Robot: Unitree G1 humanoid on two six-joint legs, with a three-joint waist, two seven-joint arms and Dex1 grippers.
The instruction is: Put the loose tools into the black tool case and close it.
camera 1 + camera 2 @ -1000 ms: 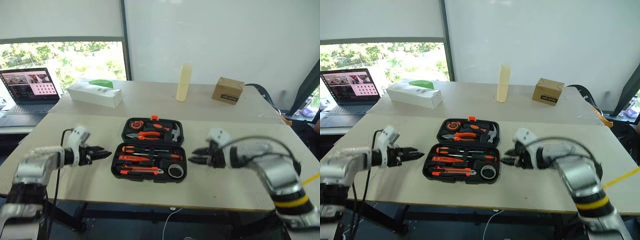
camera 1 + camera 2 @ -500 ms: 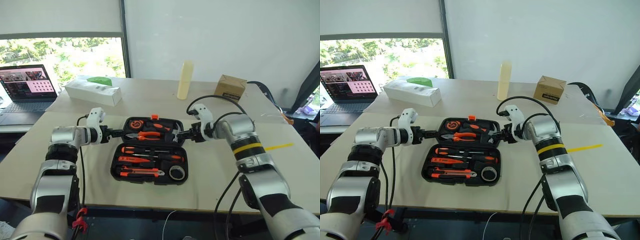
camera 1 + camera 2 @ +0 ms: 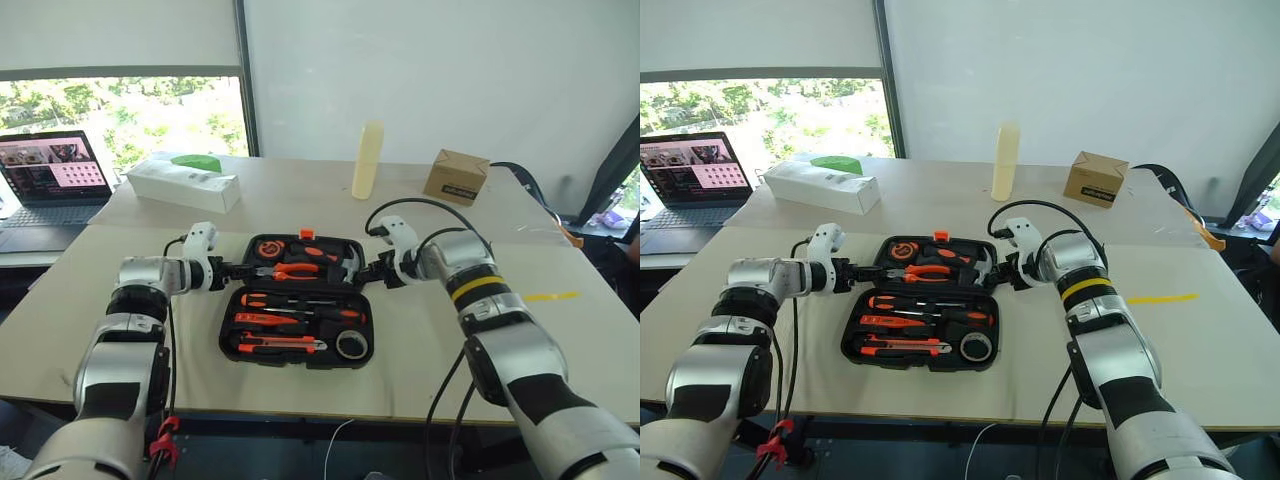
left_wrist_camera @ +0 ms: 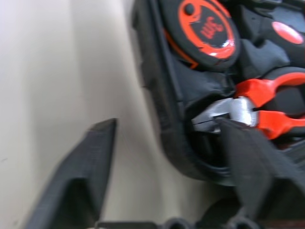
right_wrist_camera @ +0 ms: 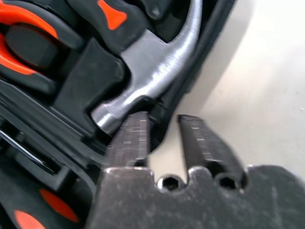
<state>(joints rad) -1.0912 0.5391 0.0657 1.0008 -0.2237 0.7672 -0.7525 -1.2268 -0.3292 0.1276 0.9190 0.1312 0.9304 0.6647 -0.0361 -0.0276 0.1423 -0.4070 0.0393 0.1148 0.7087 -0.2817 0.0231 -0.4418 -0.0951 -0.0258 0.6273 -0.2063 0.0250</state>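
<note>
Black plastic hinged tool case (image 3: 298,300) lies open at the centre of the beige counter (image 3: 420,350), tools seated in its slots. Left wrist view: left end effector (image 4: 167,143), jaws spread, straddles the case's far-half edge. Right wrist view: right end effector (image 5: 164,138), jaws narrowed, pinches the opposite edge beside the steel hammer head (image 5: 152,81).
</note>
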